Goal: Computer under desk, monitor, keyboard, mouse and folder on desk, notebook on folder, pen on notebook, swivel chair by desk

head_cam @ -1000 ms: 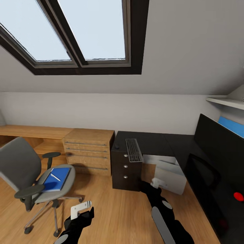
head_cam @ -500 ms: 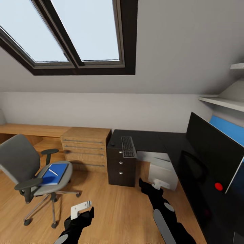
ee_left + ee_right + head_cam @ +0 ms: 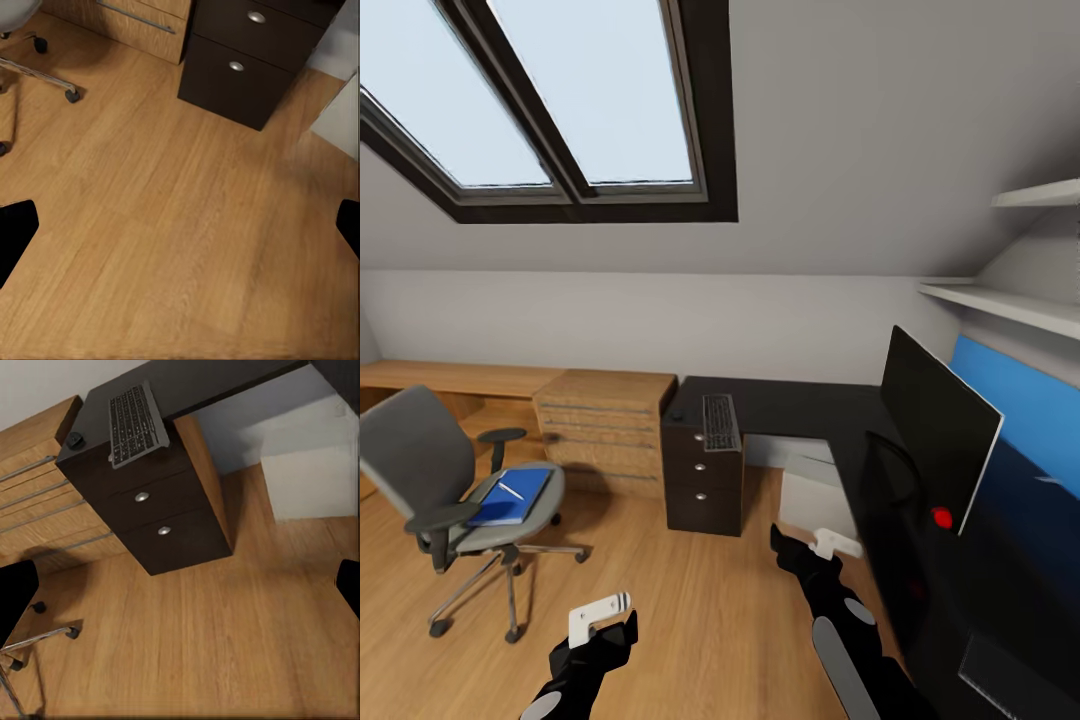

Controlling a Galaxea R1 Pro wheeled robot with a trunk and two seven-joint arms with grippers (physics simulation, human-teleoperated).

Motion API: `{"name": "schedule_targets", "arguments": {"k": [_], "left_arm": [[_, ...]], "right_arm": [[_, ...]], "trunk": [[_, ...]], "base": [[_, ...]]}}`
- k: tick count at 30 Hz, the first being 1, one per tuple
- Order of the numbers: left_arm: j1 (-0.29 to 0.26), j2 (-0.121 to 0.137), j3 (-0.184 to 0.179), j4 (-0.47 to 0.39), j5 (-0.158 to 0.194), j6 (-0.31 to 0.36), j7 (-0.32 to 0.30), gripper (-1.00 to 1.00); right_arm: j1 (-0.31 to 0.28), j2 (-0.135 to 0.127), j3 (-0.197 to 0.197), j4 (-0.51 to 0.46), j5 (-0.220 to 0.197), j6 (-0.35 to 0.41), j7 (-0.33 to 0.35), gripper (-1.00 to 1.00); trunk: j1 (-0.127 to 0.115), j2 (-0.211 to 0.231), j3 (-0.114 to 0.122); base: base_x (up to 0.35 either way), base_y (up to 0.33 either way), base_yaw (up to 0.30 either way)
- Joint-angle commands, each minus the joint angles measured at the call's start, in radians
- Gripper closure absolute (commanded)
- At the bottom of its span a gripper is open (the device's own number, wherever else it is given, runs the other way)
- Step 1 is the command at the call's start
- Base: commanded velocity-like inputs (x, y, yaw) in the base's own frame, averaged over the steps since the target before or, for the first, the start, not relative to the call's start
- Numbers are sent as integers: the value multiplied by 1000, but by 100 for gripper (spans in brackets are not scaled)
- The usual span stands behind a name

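Both end effectors open, folder [image 3: 510, 497] well left, keyboard [image 3: 720, 421] ahead

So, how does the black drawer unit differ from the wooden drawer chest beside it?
The drawer unit is black with round silver knobs; the chest is light wood with long bar handles. The unit is narrow; the chest is wider and about as tall. A keyboard and a mouse lie on the desk top above the unit; the chest carries nothing. Both stand on the floor, side by side.
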Motion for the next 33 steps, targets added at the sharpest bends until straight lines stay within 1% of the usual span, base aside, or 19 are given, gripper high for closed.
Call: {"name": "schedule_targets", "arguments": {"k": [1, 6, 11, 12, 15, 18, 19, 20, 22, 23, 28, 33], "left_arm": [[0, 1, -2, -2, 7, 2, 8, -100], [-1, 1, -2, -2, 7, 2, 8, -100], [-1, 1, -2, -2, 6, 2, 8, -100], [-1, 1, -2, -2, 6, 2, 8, -100], [-1, 1, -2, -2, 6, 2, 8, -100], [-1, 1, -2, -2, 6, 2, 10, -100], [-1, 1, -2, -2, 6, 2, 10, -100], [-1, 1, -2, -2, 6, 2, 10, -100], [-1, 1, -2, -2, 6, 2, 10, -100], [0, 1, -2, -2, 6, 2, 10, -100], [-1, 1, -2, -2, 6, 2, 10, -100], [-1, 1, -2, -2, 6, 2, 10, -100]], "right_arm": [[-1, 0, 2, -2, -6, 3, -7, -100], [-1, 1, 1, -3, -6, 3, -7, -100], [-1, -4, -7, -2, 0, 1, -10, -100], [-1, -17, -16, -3, 1, 0, -10, -100], [-1, -23, -19, -3, 1, 0, -9, -100], [-1, -42, -22, -1, 2, 0, -7, -100], [-1, -52, -26, 0, 1, 0, -8, -100], [-1, -55, -28, 0, 1, 0, -9, -100], [-1, -61, -41, 2, 0, 1, -10, -100], [-1, -64, -65, 4, 0, 2, -11, -100], [-1, -66, -110, 6, 1, 7, -11, -100], [-2, -67, -127, 32, 0, 9, -12, -100]], "trunk": [[0, -2, -2], [0, -2, -2], [0, -2, -2], [0, -2, -2], [0, -2, -2], [0, -2, -2], [0, -2, -2], [0, -2, -2], [0, -2, -2], [0, -2, -2], [0, -2, -2], [0, -2, -2]], "base": [[-257, -237, 0], [-257, -237, 0], [-257, -240, 0], [-235, -259, 0], [-212, -275, 0], [-110, -316, 0], [-39, -331, 0], [-31, -332, 0], [-18, -335, 0], [-8, -337, 0], [-4, -338, 0], [-1, -338, 0]]}}
